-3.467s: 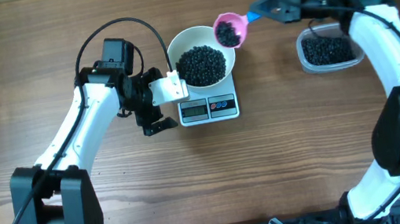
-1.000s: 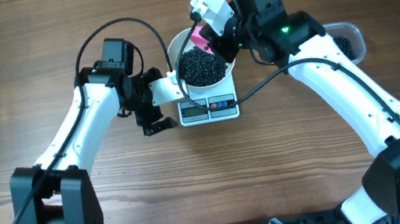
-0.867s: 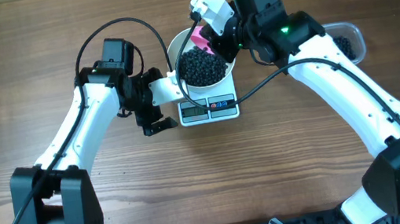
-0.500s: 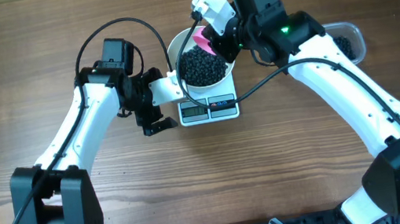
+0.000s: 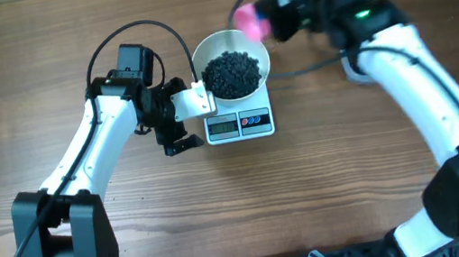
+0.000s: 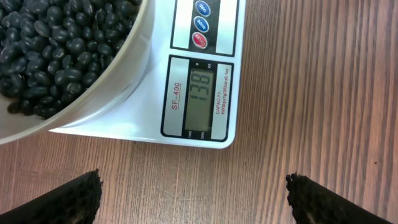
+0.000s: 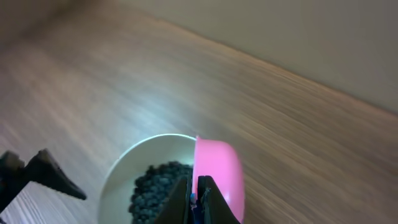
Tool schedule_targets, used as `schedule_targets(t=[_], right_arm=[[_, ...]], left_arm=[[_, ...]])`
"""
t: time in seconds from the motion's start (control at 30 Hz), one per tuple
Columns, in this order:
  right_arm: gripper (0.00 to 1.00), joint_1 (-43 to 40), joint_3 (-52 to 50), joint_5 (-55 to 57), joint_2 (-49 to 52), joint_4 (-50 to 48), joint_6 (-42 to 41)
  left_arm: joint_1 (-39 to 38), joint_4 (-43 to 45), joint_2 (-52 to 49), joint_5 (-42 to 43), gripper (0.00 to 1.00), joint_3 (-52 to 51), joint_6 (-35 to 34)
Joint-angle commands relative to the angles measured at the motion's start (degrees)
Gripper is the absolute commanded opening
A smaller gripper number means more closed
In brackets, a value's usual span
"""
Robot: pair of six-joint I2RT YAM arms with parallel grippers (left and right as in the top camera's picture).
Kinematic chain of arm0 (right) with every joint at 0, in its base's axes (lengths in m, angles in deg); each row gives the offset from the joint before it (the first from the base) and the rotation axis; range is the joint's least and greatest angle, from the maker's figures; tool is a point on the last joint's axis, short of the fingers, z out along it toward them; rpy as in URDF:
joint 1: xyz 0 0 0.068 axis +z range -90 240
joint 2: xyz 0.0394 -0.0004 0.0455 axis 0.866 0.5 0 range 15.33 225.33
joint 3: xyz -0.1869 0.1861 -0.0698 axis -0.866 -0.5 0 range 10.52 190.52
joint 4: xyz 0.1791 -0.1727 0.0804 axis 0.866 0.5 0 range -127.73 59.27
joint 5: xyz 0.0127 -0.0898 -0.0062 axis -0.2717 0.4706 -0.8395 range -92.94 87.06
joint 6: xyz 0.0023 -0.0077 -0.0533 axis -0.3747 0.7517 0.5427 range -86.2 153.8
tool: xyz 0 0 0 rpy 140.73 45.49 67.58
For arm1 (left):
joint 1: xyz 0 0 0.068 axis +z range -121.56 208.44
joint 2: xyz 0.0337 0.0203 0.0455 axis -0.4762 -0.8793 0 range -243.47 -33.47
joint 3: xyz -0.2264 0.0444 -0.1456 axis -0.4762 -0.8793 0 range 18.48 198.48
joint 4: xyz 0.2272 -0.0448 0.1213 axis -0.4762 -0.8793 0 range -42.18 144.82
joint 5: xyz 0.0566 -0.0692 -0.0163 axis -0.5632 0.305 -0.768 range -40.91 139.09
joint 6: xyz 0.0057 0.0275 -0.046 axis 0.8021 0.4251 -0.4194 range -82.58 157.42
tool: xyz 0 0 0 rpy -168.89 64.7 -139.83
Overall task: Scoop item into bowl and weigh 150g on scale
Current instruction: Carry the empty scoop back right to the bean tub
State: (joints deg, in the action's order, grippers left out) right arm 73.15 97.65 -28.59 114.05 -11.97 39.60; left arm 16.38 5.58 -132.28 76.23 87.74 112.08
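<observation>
Treat beans (image 6: 56, 43) as loose, light, free-rolling; carry only in pink scoop (image 7: 219, 174), handle clamped in right gripper (image 7: 194, 198). Note left gripper (image 6: 193, 186) spread wide, empty.

Kitchen scale (image 6: 149, 118), left wrist view: its grey LCD display (image 6: 200, 99) is showing 138, the digits lying sideways. "SF-400" is running along the panel at the display's 9 o'clock side. A fine line starting "CAPACITY" is sitting at its 3 o'clock side, the rest too small to read. The round buttons (image 6: 203, 23) at 12 o'clock are carrying lettering too tiny to make out.
</observation>
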Motion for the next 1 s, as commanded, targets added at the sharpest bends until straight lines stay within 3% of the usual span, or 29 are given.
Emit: schedule_targets(t=[0.0, 0.33, 0.47, 0.63, 0.97], right_arm=[[0.04, -7.37, 1.53, -10.6, -0.79, 0.0, -3.1], [0.04, -19.61, 1.46, -1.42, -0.7, 2.51, -3.21], [0.04, -20.13, 1.46, 1.18, -0.68, 4.74, 2.47], [0.04, -20.13, 1.36, 5.09, 0.0, 4.22, 3.06], [0.04, -20.13, 1.38, 4.31, 2.21, 4.35, -3.98]], left_arm=[[-0.04, 0.0, 0.42, 1.33, 1.0, -0.42, -0.52], [-0.04, 0.0, 0.42, 1.33, 1.0, -0.42, -0.52], [-0.04, 0.0, 0.42, 1.33, 1.0, -0.42, -0.52], [-0.04, 0.0, 0.42, 1.33, 1.0, -0.42, -0.52], [-0.04, 0.0, 0.42, 1.33, 1.0, -0.42, -0.52]])
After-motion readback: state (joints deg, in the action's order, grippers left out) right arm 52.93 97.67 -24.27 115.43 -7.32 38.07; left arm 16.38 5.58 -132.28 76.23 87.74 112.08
